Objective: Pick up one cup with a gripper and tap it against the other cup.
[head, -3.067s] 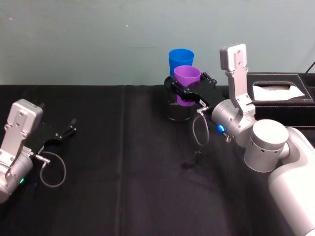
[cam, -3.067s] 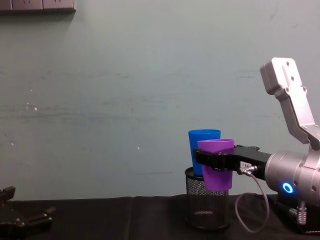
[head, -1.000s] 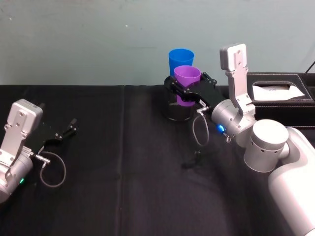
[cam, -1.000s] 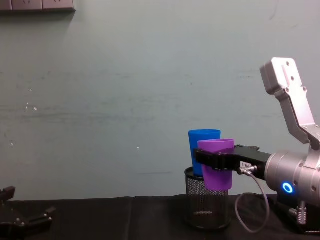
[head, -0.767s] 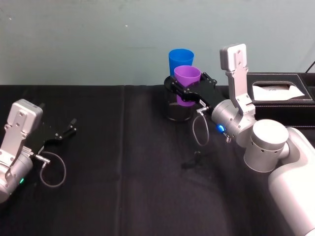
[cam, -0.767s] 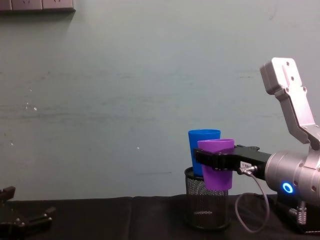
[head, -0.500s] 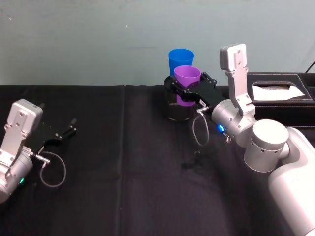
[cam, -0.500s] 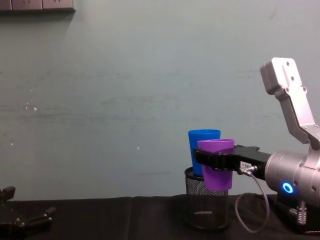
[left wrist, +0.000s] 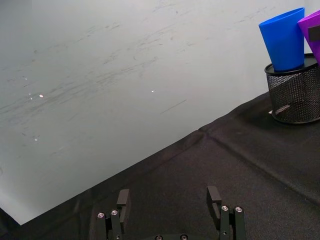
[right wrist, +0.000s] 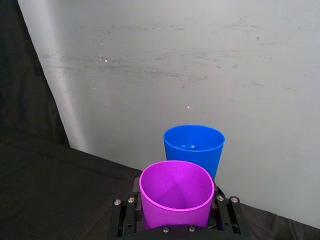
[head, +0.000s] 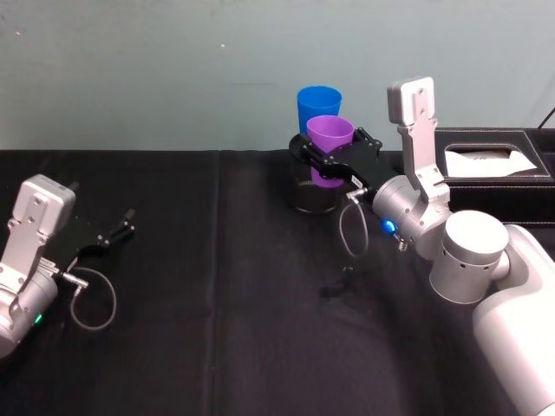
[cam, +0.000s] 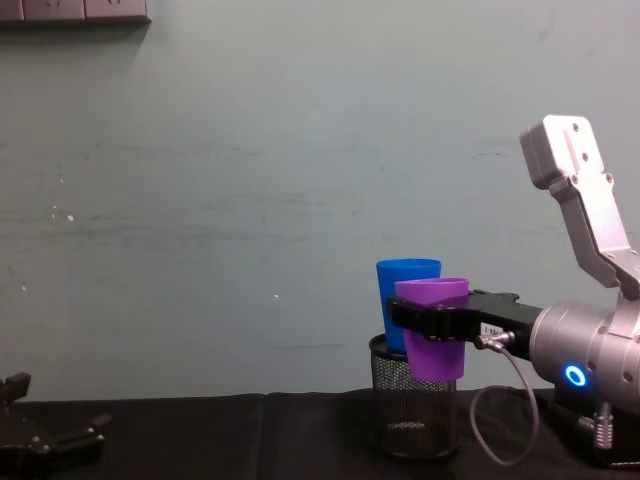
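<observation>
Purple cup (cam: 435, 330) is being clamped by right gripper (cam: 432, 318) just beside blue cup (cam: 405, 300), for tapping; left gripper (left wrist: 170, 205) is being parked, fingers apart.

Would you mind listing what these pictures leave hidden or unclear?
- Blue cup: base partly hidden behind the purple cup in the chest view.
- Whether the purple cup touches the blue cup: they overlap, contact unclear.
- Right tool: its fingers cover the purple cup's sides in the head view.

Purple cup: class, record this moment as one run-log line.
right gripper: shut on purple cup, held in front of mesh holder | blue cup: standing on holder, just behind | left gripper: open, parked on table
</observation>
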`<action>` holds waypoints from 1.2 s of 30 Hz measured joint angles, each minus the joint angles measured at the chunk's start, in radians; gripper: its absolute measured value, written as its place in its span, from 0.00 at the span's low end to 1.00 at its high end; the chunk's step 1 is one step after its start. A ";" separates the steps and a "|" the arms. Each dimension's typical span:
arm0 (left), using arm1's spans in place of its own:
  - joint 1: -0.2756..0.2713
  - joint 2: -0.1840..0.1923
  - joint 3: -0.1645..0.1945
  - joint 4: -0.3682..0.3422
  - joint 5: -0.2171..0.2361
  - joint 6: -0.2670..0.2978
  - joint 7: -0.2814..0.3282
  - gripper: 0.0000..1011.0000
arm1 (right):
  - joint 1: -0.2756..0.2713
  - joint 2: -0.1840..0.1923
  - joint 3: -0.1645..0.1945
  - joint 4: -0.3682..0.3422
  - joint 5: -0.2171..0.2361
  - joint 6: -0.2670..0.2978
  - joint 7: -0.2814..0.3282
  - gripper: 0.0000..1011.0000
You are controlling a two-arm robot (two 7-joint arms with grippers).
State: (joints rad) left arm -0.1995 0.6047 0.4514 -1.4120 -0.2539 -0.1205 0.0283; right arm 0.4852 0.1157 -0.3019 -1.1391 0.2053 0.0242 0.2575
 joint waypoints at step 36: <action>0.000 0.000 0.000 0.000 0.000 0.000 0.000 0.99 | -0.031 0.006 0.008 -0.040 0.007 0.009 0.003 0.72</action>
State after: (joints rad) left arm -0.1995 0.6047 0.4514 -1.4120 -0.2539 -0.1205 0.0283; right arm 0.4538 0.1219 -0.2938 -1.1786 0.2121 0.0332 0.2608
